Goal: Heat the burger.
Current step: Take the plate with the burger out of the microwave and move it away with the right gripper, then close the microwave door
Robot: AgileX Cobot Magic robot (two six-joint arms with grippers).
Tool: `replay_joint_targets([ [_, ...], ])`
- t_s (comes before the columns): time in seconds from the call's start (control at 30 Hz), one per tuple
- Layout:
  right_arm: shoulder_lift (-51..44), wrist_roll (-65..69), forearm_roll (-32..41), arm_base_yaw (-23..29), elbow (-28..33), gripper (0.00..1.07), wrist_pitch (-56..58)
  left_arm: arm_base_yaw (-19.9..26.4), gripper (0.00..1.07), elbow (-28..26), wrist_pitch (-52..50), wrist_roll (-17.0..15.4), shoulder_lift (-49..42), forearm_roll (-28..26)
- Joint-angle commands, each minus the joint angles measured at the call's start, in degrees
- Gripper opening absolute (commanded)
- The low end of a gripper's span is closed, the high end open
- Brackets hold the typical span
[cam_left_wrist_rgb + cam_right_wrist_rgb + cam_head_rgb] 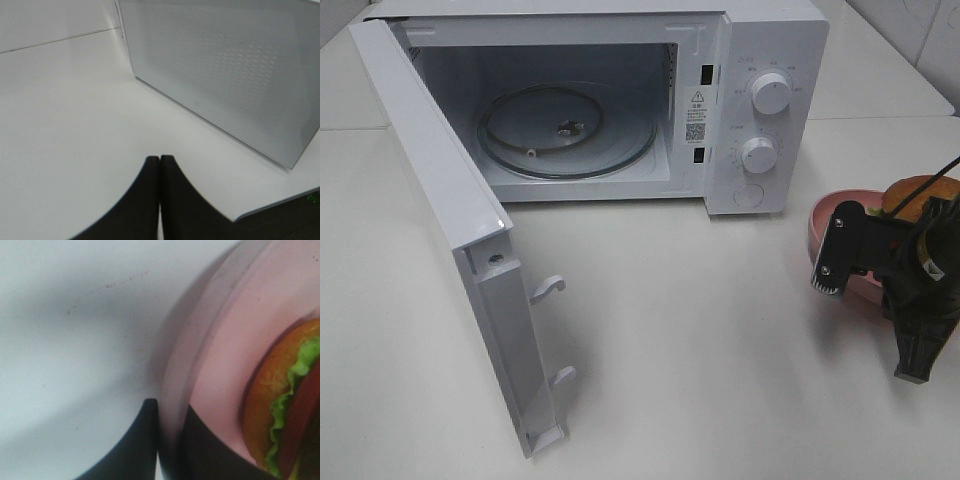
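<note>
The burger [918,192], with a glossy brown bun, green lettuce and red tomato, sits on a pink plate [832,213] at the table's right edge. My right gripper [840,268] is shut on the plate's near rim. In the right wrist view its two dark fingers [145,445] pinch that rim of the pink plate [225,365], and the burger [280,405] lies just beyond, untouched. I cannot tell whether the plate is lifted. My left gripper [160,195] is shut and empty over bare table, and it does not show in the exterior high view.
The white microwave [760,110] stands at the back with its door [450,230] swung wide open to the left. Its glass turntable [565,135] is bare. The left wrist view faces the door's meshed panel [225,75].
</note>
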Motion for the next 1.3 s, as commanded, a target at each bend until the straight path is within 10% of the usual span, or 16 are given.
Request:
replay_joint_targets([
  [0.03,-0.1,2.3,-1.3,-0.3,-0.6,0.05,-1.5,0.1,0.0,0.2,-0.8,-0.5,-1.2,-0.1],
  [0.37,-0.4,3.4,3.0,-0.2,-0.6,0.47,-2.7,0.1,0.0,0.2,-0.8,-0.5,-1.2,-0.1],
  [1.3,-19.7,15.9,30.3,-0.3,-4.9,0.76,5.8,0.1,0.0,0.2,-0.8,-0.5,-1.2,-0.1],
])
